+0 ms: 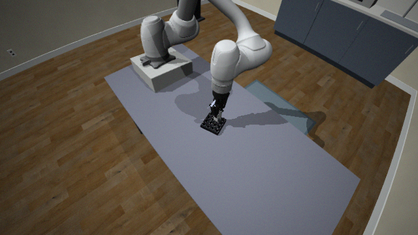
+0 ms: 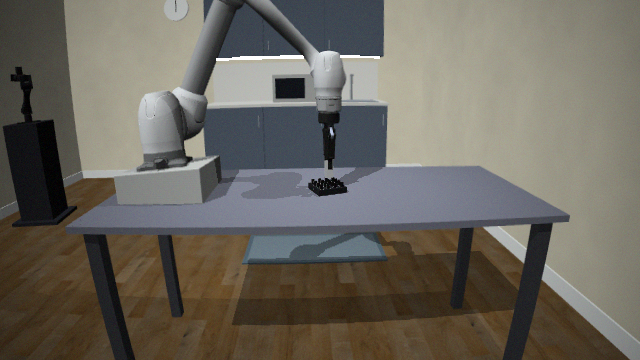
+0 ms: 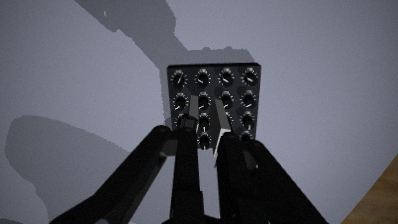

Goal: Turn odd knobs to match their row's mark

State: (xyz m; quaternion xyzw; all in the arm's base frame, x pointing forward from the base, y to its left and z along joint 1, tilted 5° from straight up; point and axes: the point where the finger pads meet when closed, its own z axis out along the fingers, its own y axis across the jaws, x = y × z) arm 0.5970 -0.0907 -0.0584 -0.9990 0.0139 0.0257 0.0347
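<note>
The black knob box (image 1: 213,123) (image 2: 327,189) (image 3: 215,90) stands flat on the table, seen nearly square in the wrist view. My gripper (image 1: 217,118) (image 2: 328,175) (image 3: 203,109) points down over it, its light fingertips slightly apart with nothing gripped. In the wrist view a second-row knob (image 3: 203,102) shows between the tips; contact cannot be told. In the top row, the leftmost knob (image 3: 179,79) has its line slanted differently from the knob (image 3: 226,78) third from left. Visible second-row lines slant lower left. Fingers hide parts of the lower two rows. The socket and printed names are unreadable.
The grey-violet table (image 1: 261,163) (image 2: 425,200) carries the arm's pale base block (image 1: 170,73) (image 2: 160,187). The arm's shadow falls beside the box. A bluish mat (image 1: 277,98) (image 2: 315,250) lies on the floor behind the table.
</note>
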